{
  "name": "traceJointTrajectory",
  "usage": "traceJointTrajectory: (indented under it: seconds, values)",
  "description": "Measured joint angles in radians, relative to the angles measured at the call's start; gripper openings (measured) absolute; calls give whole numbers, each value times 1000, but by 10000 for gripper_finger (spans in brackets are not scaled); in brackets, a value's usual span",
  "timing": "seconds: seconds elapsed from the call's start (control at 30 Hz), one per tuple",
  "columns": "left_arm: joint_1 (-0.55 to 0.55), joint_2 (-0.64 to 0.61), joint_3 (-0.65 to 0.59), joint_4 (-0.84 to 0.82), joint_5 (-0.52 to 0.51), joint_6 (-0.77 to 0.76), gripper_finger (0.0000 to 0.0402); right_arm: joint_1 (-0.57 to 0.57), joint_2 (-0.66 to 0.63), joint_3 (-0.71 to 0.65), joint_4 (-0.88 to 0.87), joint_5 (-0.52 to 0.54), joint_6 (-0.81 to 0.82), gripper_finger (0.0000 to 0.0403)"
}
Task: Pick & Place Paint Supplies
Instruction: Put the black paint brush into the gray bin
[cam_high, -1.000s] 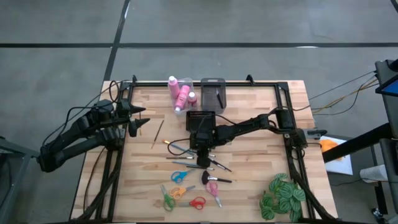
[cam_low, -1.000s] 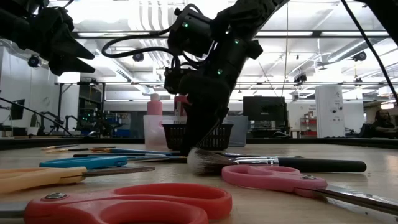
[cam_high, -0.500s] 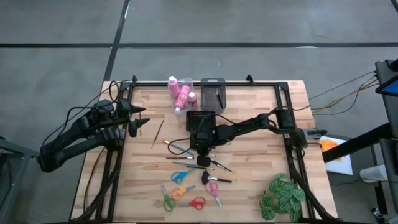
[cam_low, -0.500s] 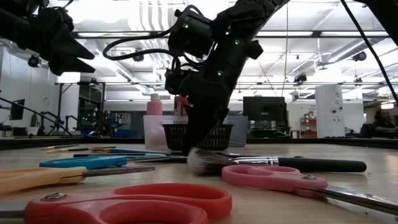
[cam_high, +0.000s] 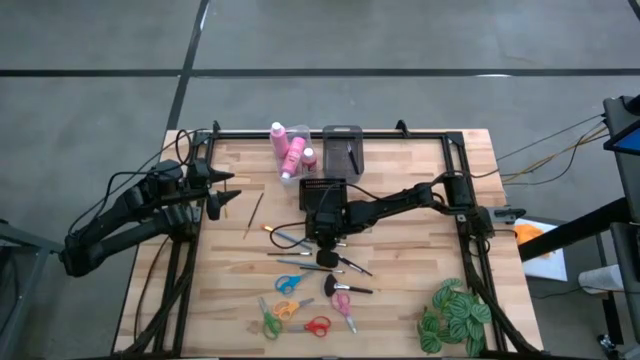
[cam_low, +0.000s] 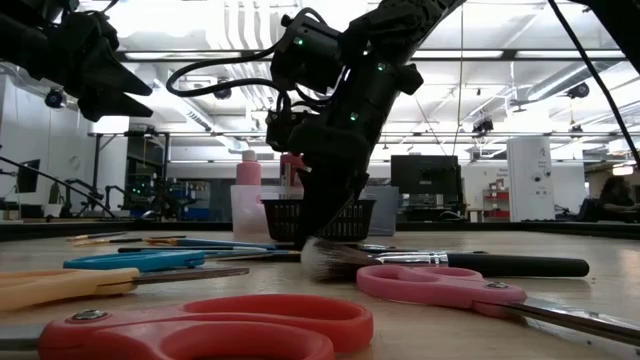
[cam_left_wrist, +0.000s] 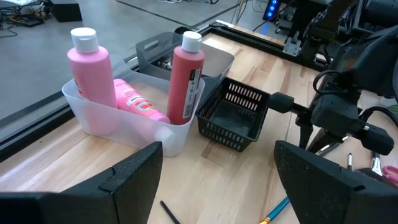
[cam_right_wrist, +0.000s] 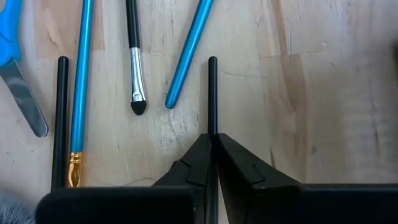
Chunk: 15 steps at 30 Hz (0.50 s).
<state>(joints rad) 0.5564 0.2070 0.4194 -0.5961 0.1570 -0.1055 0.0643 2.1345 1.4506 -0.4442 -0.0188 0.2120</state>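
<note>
Right gripper (cam_right_wrist: 212, 155) pinches — seemingly — thin black brush (cam_right_wrist: 212, 93).

We see pink bottles (cam_left_wrist: 87, 81) with white caps, black basket (cam_left_wrist: 234, 116), blue brush handles (cam_right_wrist: 190, 50), red scissors (cam_low: 210, 322), green-striped plant (cam_high: 453, 315).

Both arms are matte black, built of chunky jointed segments with black cables looping along them. The right arm (cam_low: 340, 100) carries small green indicator lights. Each gripper's fingers (cam_right_wrist: 193, 168) are black, tapering wedges.
</note>
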Motion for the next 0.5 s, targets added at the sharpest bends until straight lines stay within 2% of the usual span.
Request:
traceJointTrajectory:
  seconds: [0.5]
  values:
    - [0, 0, 0, 0, 0, 0, 311, 1, -32, -3, -4, -4, 17, 18]
